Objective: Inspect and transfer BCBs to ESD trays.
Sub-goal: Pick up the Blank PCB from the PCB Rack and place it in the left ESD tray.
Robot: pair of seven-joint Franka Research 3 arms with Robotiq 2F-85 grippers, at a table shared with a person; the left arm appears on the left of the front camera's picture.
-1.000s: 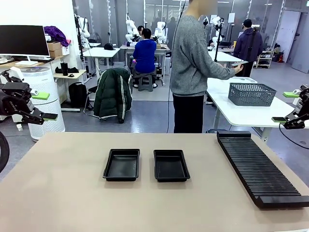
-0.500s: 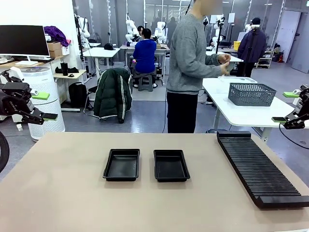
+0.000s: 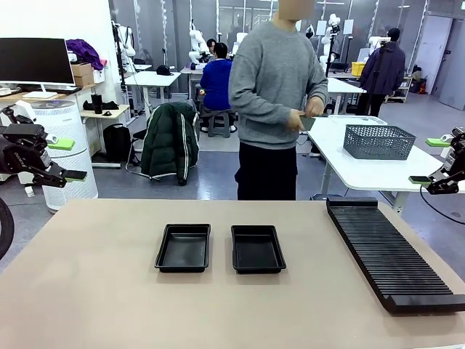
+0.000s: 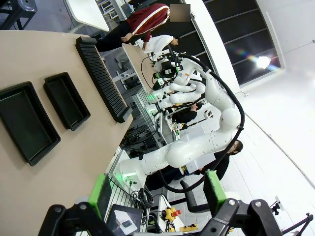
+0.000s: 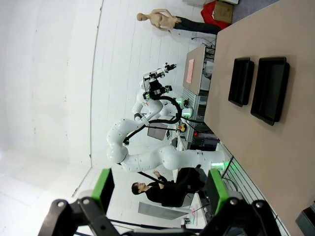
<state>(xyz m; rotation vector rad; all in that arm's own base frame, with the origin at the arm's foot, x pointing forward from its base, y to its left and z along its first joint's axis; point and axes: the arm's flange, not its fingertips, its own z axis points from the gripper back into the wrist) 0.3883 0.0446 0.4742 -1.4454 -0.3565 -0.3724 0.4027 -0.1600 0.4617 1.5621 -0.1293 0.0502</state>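
Matte tan tabletop [image 3: 94, 291]: two shallow black ESD trays [image 3: 183, 249], ribbed rack [image 3: 392, 256]; left pincer [image 3: 68, 160], right pincer [image 3: 429, 161] spread, empty.

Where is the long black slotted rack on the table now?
In the front view the slotted rack lies along the right side of the table, apart from the right ESD tray beside it.
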